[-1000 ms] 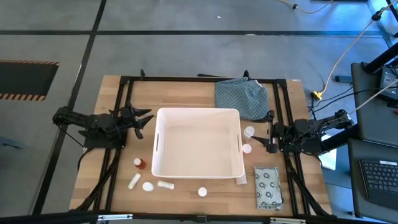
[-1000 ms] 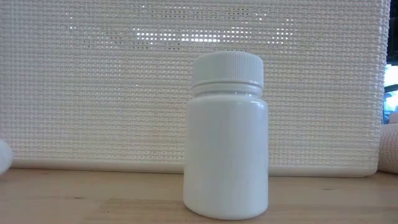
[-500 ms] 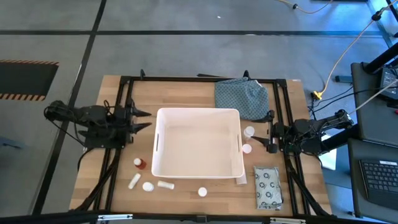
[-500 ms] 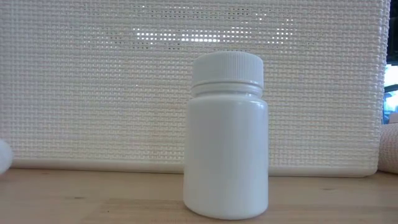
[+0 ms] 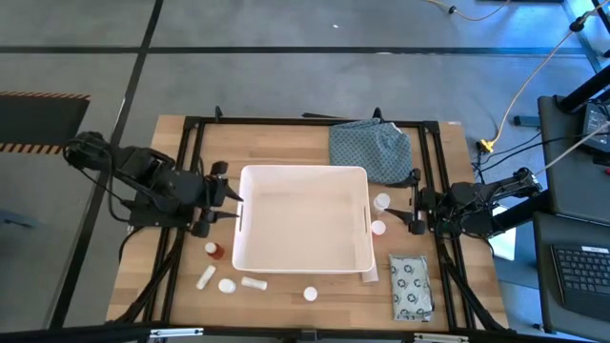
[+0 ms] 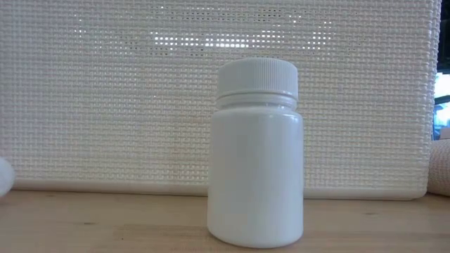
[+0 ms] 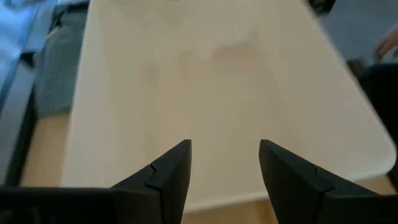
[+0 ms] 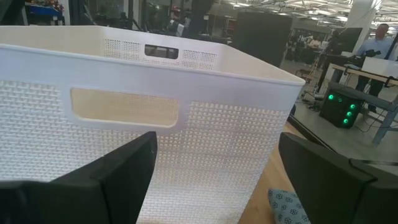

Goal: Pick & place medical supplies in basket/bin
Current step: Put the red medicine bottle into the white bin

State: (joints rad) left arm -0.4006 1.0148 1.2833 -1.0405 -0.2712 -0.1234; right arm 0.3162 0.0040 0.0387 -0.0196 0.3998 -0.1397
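The white tub (image 5: 305,250) stands in the middle of the table. My left gripper (image 5: 217,198) is open at the tub's left wall, and its wrist view looks past the open fingers (image 7: 224,165) onto the tub's pale floor (image 7: 211,81). My right gripper (image 5: 413,202) is open beside the tub's right wall (image 8: 155,118). Two white bottles (image 5: 382,201) (image 5: 378,227) stand between it and that wall. A red bottle (image 5: 216,251), white tubes (image 5: 206,277) (image 5: 253,283), white bottles (image 5: 227,285) (image 5: 310,294) and the ring-printed packet (image 5: 411,286) lie along the table's near side.
The blue-green patterned cloth (image 5: 370,148) lies bunched at the tub's far right corner. In the low view one white bottle (image 6: 255,151) stands upright in front of the tub's perforated near wall (image 6: 105,105). Black frame rails run along the table's left, right and far sides.
My left gripper rose and shifted somewhat toward the table's near side, staying by the tub's left wall, and its wrist has turned. The right arm, the tub and the supplies have kept still.
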